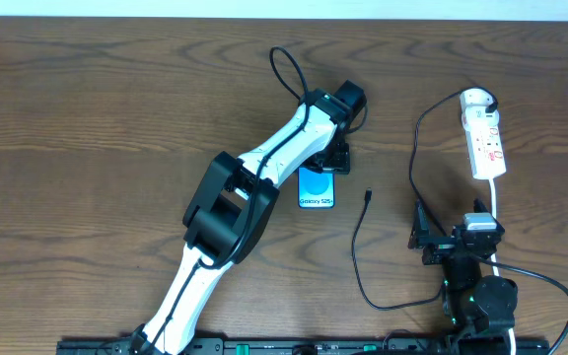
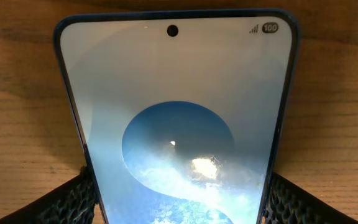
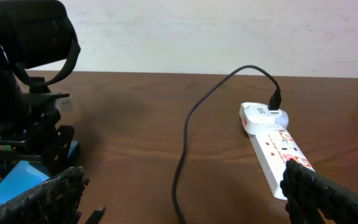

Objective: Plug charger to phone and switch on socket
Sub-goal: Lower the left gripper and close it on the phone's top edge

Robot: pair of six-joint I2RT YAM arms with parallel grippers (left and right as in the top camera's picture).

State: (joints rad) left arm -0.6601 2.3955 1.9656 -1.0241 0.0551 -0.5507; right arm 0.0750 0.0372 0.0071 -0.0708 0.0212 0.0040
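Note:
The phone (image 1: 316,187) lies flat on the wooden table with its light-blue screen up. My left gripper (image 1: 325,166) reaches down over its far end. In the left wrist view the phone (image 2: 173,124) fills the frame, and both black pads (image 2: 79,199) press against its long edges, so the left gripper (image 2: 179,202) is shut on it. The charger cable (image 1: 357,247) snakes across the table. Its connector tip (image 1: 368,194) lies free just right of the phone, and its plug (image 1: 485,99) sits in the white socket (image 1: 487,143). My right gripper (image 1: 424,237) hovers open near the front; nothing is between its fingers (image 3: 48,196).
The right wrist view shows the socket (image 3: 272,152) ahead on the right, the cable (image 3: 185,130) running down the middle and the connector tip (image 3: 95,214) at the lower left. The socket's white cord (image 1: 498,202) runs toward the right arm's base.

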